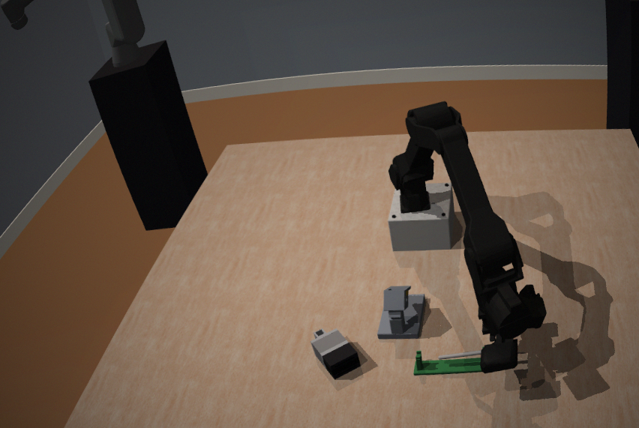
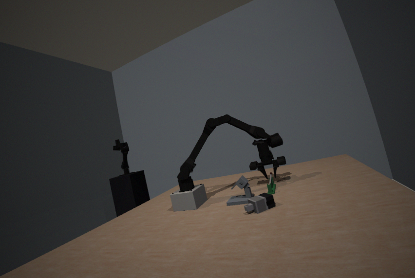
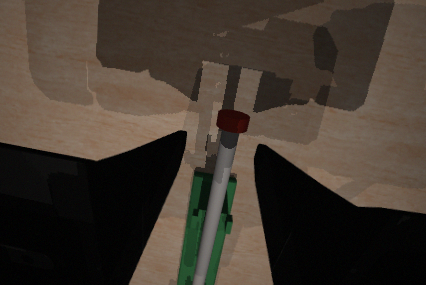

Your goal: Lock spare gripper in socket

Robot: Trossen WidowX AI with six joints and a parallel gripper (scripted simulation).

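My gripper [image 2: 271, 177] [image 3: 221, 145] is open. Its fingertips stand on either side of the lock pin [image 1: 459, 354] [image 3: 215, 205], with a gap on each side in the wrist view. The pin's red head [image 3: 233, 121] sticks out past the end of the green rack [image 1: 449, 366] [image 2: 271, 188] [image 3: 187, 250]. The pin lies along the rack; I cannot tell how firmly it rests there. The mount's grey socket [image 1: 394, 299] [image 2: 242, 182] leans on its base and no pin shows through it. The spare gripper [image 1: 333, 348] [image 2: 261, 203] lies on the table, its spigot [image 1: 319, 333] [image 2: 248, 208] outward.
The arm's white base block [image 1: 421, 234] [image 2: 183, 201] stands behind the mount. The mount's base plate [image 1: 419, 304] lies between that block and the green rack. The rack's upright post [image 1: 418, 360] is at the end nearer the spare gripper. Other arms on dark pedestals stand beyond the table.
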